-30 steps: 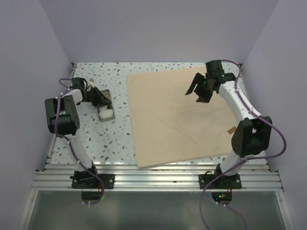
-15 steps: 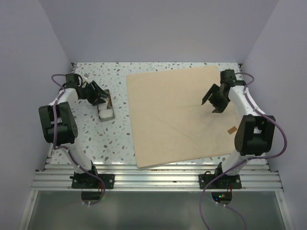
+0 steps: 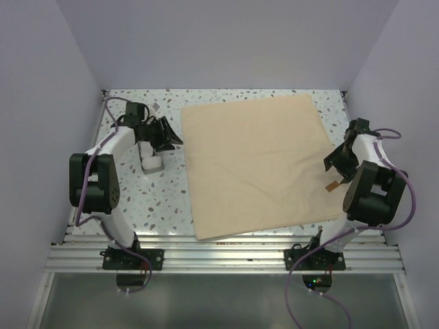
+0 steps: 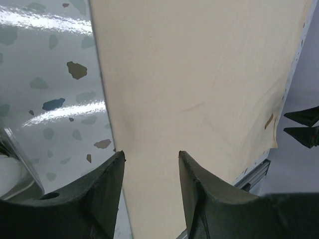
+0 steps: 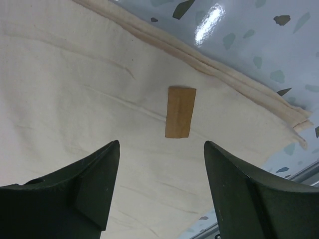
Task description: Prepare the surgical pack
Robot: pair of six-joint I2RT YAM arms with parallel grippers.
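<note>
The tan cloth (image 3: 257,164) lies spread flat on the speckled table, and also shows in the left wrist view (image 4: 199,74) and the right wrist view (image 5: 75,99). A small brown tape strip (image 5: 180,111) sits near its right edge (image 3: 331,186). The silver tin (image 3: 152,163), holding something white, stands left of the cloth, partly hidden by my left arm. My left gripper (image 3: 168,133) (image 4: 149,154) is open and empty above the cloth's left edge. My right gripper (image 3: 336,161) (image 5: 161,143) is open and empty above the cloth's right edge by the tape. No steel instruments show.
Pale walls enclose the table on three sides. A ribbed metal rail (image 3: 226,253) runs along the near edge by the arm bases. The right gripper's tips (image 4: 301,124) show far off in the left wrist view.
My left gripper moved right, from over the tin to the cloth's left edge. My right gripper moved right and nearer, from over the cloth's far part to its right edge.
</note>
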